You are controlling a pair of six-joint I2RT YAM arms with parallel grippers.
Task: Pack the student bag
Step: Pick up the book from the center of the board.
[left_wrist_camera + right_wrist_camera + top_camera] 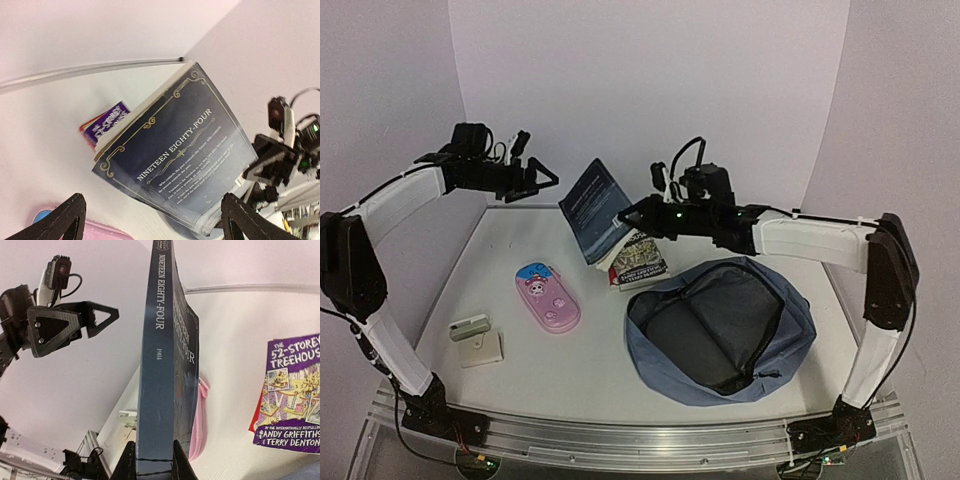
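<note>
While the left fingers [67,220] gape empty, the right fingers [129,465] clamp the book [157,390].

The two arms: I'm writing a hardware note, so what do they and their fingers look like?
The left arm and right arm share white link covers with black joints and bases. Thin black cables loop over each wrist. The fingers are black, triangular frames. Small green lights glow near the right wrist.
</note>
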